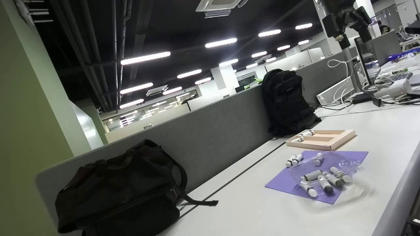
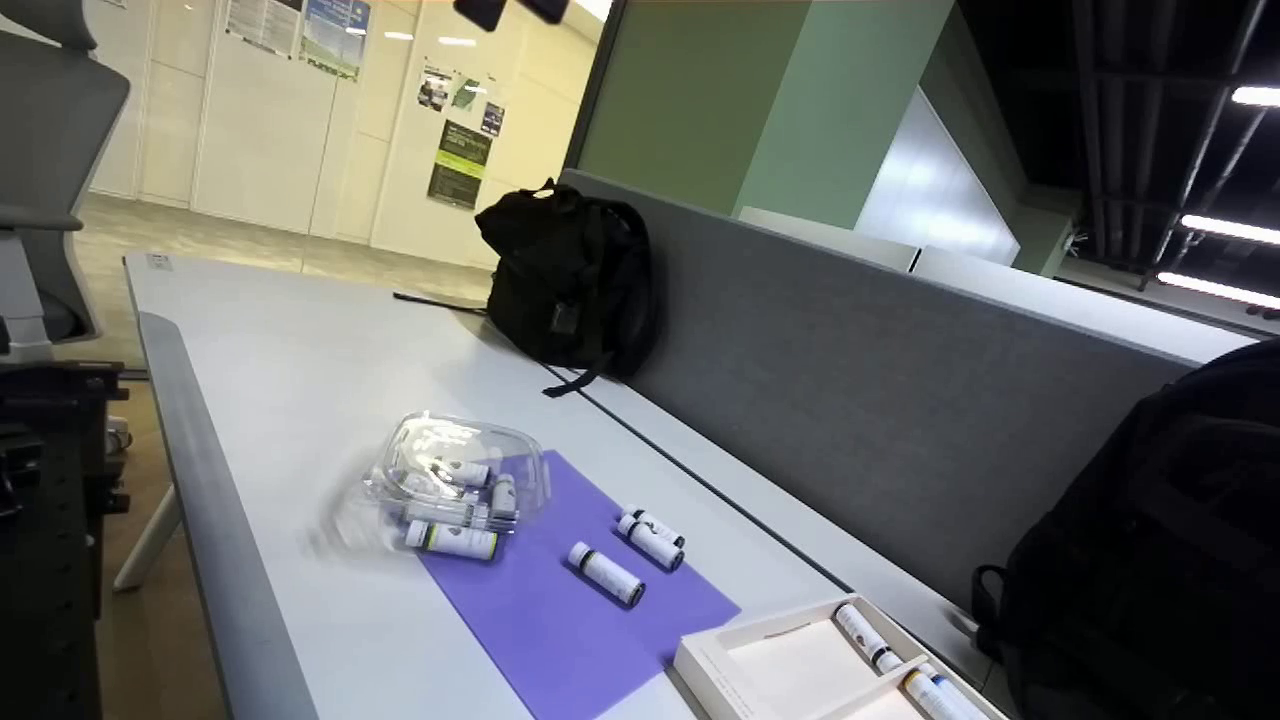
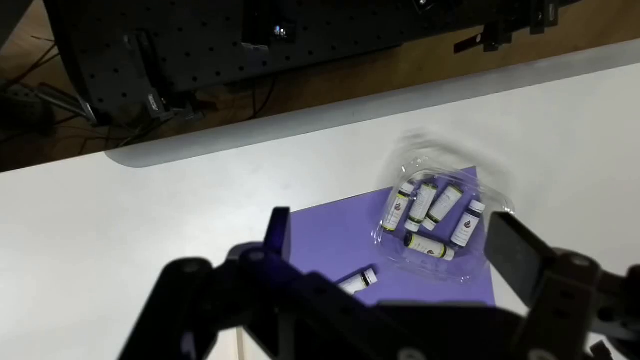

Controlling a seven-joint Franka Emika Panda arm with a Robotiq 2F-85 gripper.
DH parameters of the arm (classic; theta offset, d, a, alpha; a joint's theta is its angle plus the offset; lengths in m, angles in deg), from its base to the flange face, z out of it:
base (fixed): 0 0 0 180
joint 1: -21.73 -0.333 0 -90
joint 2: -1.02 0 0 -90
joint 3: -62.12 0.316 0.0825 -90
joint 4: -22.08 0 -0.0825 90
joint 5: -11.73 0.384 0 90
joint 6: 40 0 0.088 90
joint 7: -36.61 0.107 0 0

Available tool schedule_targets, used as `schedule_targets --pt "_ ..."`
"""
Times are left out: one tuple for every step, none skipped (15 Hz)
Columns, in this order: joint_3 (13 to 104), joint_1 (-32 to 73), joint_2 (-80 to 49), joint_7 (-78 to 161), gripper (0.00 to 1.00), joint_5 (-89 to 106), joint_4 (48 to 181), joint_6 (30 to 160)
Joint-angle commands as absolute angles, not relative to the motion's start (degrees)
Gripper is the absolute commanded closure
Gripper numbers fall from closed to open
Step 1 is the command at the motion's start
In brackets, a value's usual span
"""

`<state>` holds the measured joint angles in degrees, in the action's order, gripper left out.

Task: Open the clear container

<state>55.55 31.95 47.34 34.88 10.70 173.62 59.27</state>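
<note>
The clear container (image 2: 440,432) is a see-through plastic box on a purple sheet, partly over the white table. It also shows in an exterior view (image 1: 345,164) and in the wrist view (image 3: 435,267). Several small white-labelled bottles (image 3: 464,227) show through its walls. Its clear edges make it hard to tell whether a lid is closed. My gripper (image 1: 355,37) is high above the table, apart from the container. In the wrist view my gripper (image 3: 395,242) has its fingers wide apart with nothing between them; the container lies far below, nearer the right finger.
The purple sheet (image 2: 540,625) carries loose bottles (image 2: 607,574) beside the container. A pale divided box (image 2: 715,665) holding bottles stands near the sheet. Black backpacks (image 1: 118,193) (image 1: 285,101) lean on the grey partition (image 1: 226,127). Cables and a monitor (image 1: 366,60) stand at the far end.
</note>
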Motion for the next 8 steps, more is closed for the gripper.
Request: schedule_targets --pt "55.00 31.30 47.42 35.91 0.00 11.52 174.50 60.44" --pt "55.26 31.61 46.45 38.15 0.00 13.09 175.06 60.67" --pt "55.10 31.74 45.52 39.27 0.00 14.53 175.45 60.65" --pt "54.86 32.00 44.77 40.18 0.00 16.07 176.73 62.29" --pt "54.68 32.23 43.95 40.97 0.00 17.60 177.74 63.48" --pt "54.45 32.47 43.26 41.60 0.00 19.25 179.29 66.01" --pt "54.28 32.69 42.58 42.16 0.00 20.96 180.59 68.57" --pt "54.05 32.78 42.10 42.17 0.00 22.67 182.40 72.65"
